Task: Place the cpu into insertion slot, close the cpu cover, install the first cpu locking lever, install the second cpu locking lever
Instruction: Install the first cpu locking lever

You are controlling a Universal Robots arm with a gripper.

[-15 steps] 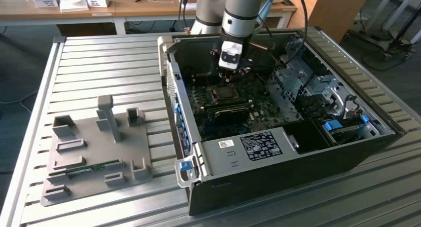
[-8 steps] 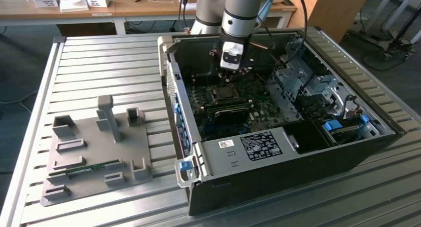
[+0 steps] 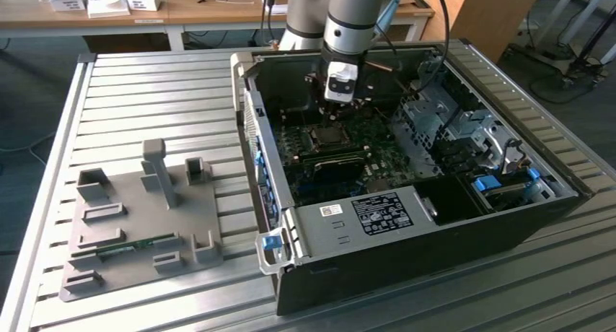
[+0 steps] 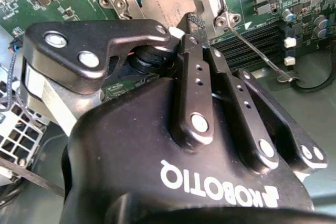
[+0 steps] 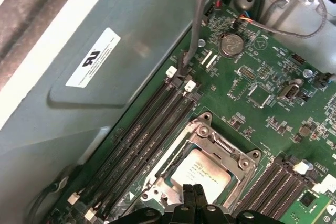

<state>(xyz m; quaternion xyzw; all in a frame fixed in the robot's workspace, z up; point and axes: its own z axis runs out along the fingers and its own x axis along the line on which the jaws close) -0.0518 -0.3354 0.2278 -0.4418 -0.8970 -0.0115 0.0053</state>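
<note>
Fingers (image 5: 188,198): pressed together, nothing between them.
Tips: resting, it seems, on the cpu (image 5: 205,170) inside the cpu cover (image 5: 223,142).
Risk: a sideways slip scratches its metal top.

cpu (image 5: 202,174) silvery-grey; motherboard (image 5: 262,114) green; end effector (image 5: 193,196) black; cpu cover (image 5: 226,146) silver.

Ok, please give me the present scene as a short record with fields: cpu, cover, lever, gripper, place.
cpu: the cpu lies flat in the socket
cover: the cpu cover lies down around it, and the chip shows through its window
lever: one thin lever sticks out from the socket over the memory slots, apparently not latched
gripper: the gripper is shut and holds nothing, its tips are at the cpu's edge; contact cannot be told
place: open computer case on a slatted table
</note>
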